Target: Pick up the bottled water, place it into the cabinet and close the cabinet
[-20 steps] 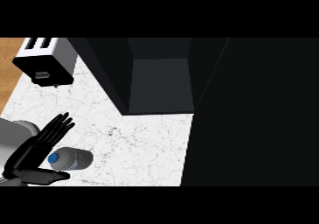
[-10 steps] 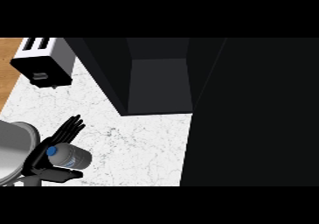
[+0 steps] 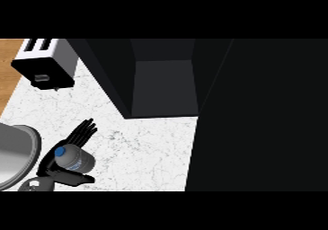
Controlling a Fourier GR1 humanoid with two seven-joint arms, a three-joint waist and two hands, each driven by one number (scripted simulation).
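Left hand [image 3: 60, 157]: seen at lower left of head view, on the end of a grey forearm [image 3: 14, 155] coming in from the left/lower edge. Fingers [image 3: 81, 132] are held nearly straight, pointing up and to the right, lying along the far-left side of the bottle. Thumb [image 3: 72, 178] is stretched out under the bottle's near side. Bottle is thus cradled between fingers and thumb; hand approx. half open, no full curl round it is seen.

Bottled water [image 3: 73, 159]: clear bottle w/ blue cap [image 3: 60, 151], seen from above, sitting in the left hand's grasp over the counter's lower-left part. Whether its base is touching the counter can't be told from this angle.

Right hand: not seen in head view.

Counter [image 3: 146, 148]: white speckled marble-like top; wooden floor strip [image 3: 6, 67] is seen beyond its left edge.

Cabinet [image 3: 163, 76]: dark, open-fronted box at top centre, grey inner wall visible; well apart from the bottle, up and to the right of it. Large black panel [image 3: 266, 117] fills the right side of the view, prob. cabinet door; can't be told for certain.

Toaster [image 3: 43, 63]: black-and-white, two slots on top, at upper left of counter, just beside the cabinet's left side, well apart from the hand.
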